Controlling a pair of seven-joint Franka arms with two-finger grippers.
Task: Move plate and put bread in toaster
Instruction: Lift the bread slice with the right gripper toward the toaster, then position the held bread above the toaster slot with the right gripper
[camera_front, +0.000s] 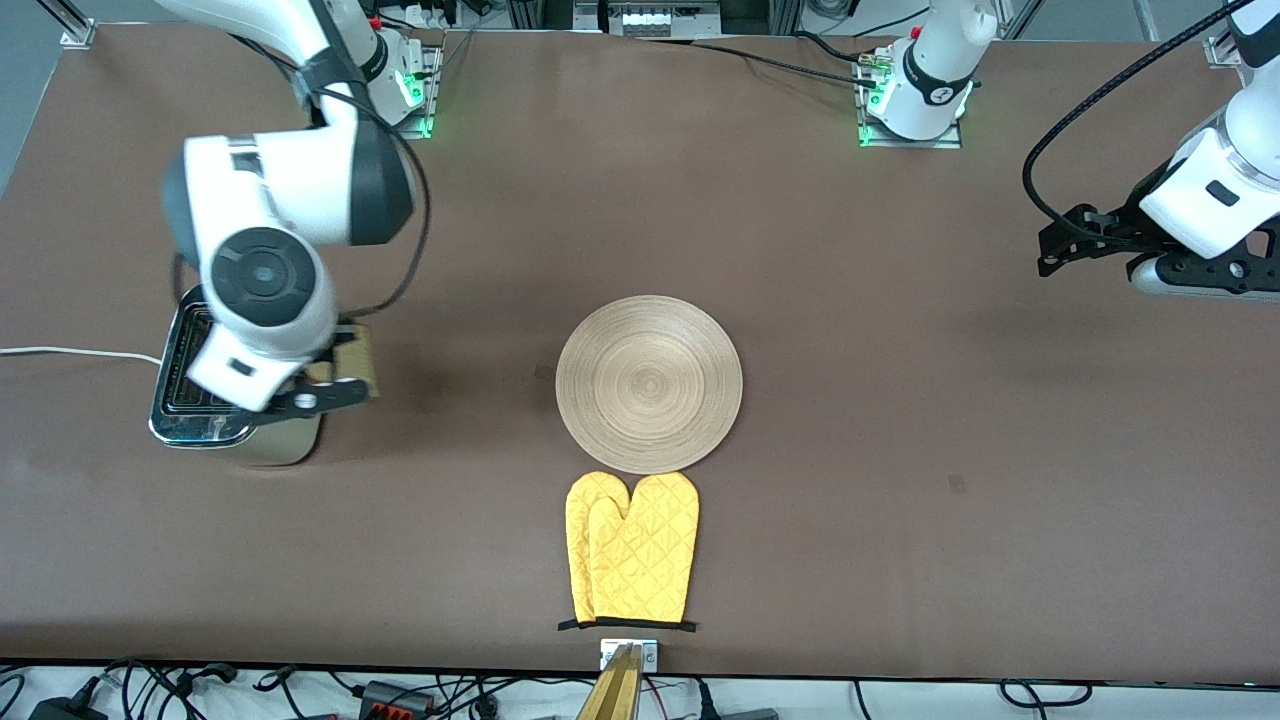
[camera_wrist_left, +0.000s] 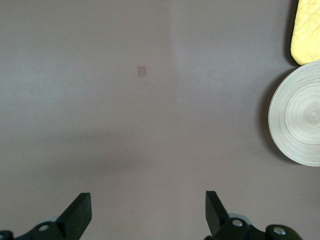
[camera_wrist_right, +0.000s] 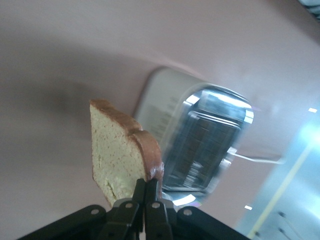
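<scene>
The light-wood plate (camera_front: 648, 384) lies at the table's middle; it also shows in the left wrist view (camera_wrist_left: 299, 120). The toaster (camera_front: 195, 405), with cream sides and a chrome top, stands toward the right arm's end; it also shows in the right wrist view (camera_wrist_right: 200, 145). My right gripper (camera_front: 335, 385) is over the toaster's edge on the plate's side. In its wrist view the gripper (camera_wrist_right: 146, 187) is shut on the bread (camera_wrist_right: 120, 152), pinching the crust edge, and the slice hangs upright beside the slots. My left gripper (camera_front: 1060, 245) hangs open and empty (camera_wrist_left: 147, 212) over bare table at its own end, waiting.
A pair of yellow oven mitts (camera_front: 632, 548) lies just nearer to the front camera than the plate, touching its rim; it also shows in the left wrist view (camera_wrist_left: 307, 30). The toaster's white cord (camera_front: 70, 352) runs off the table's end.
</scene>
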